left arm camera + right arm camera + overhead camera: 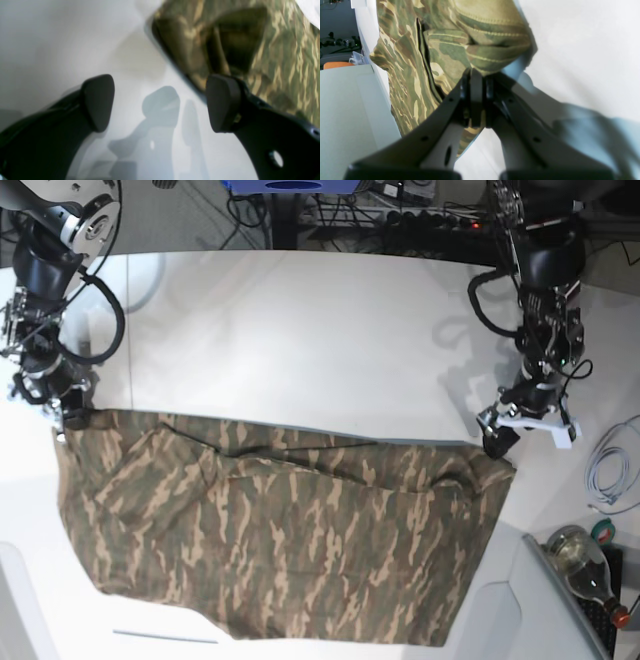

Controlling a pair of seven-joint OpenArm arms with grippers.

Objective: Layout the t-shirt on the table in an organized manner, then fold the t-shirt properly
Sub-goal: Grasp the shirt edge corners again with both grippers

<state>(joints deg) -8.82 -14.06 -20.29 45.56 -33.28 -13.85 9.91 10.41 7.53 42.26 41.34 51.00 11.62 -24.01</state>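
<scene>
Nearest the base camera, along the table's front edge, the t-shirt (280,540) lies spread wide, a soft camouflage sheet in green, brown and tan, its lower hem draping toward the rim. Creases run across the upper half, and there's a dark line of fold near the top edge. Under it the table (300,340) is smooth, white and glossy enough to throw back grey reflections.

Up at the shirt's top corners now. The right gripper (476,75) has its black jaws pinched tight on a bunched corner of cloth, the stitched double-row hem puckering just above the fingertips, fabric squeezed flat between the pads. In the base view that corner sits at the shirt's far left.

Over on the other corner, the left gripper (160,102) stands with jaws spread wide, rounded matte black pads (98,100) well apart, nothing between them but bare white tabletop. One pad hangs right at the shirt's edge; whether it touches the cloth I can't tell.

Beyond, cables (420,220) trail behind the table.
</scene>
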